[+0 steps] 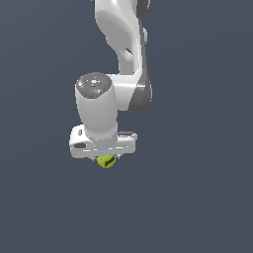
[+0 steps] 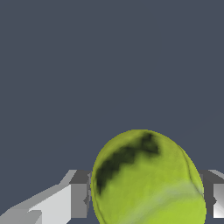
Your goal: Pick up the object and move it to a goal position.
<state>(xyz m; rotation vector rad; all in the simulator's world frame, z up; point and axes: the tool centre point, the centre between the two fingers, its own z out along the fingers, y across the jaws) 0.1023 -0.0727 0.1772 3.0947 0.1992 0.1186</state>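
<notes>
Two rendered views of one moment, both set against a flat, dark blue-grey background.

In the exterior view: a white robot arm (image 1: 123, 44) with grey joint bands, entering from the top edge and bending down toward the middle. At its lower end, a fat white wrist cylinder (image 1: 96, 106) with a grey cap, standing upright on a wide, flat white hand block. Beneath that block, the pincer (image 1: 106, 159), mostly hidden by the block itself. Directly under the block, a small yellow-green ball (image 1: 106, 161), only its lower part peeking out, much narrower than the block above it. Nothing visible beneath or beside the ball but plain background; impossible to tell from this view whether resting on a counter or lifted.

In the wrist view: the ball (image 2: 148, 179) seen close, filling the lower middle of the picture, bright yellow-green with a jagged dark mark across its upper part and a pale curved seam lower down. On either side, grey and white fingers (image 2: 78, 194), one pressed against each flank of the ball with no visible gap. Pincer (image 2: 146, 194) clamped on the ball, held between the two fingers. Beyond the ball, only the uniform dark surface, without edges or other things.
</notes>
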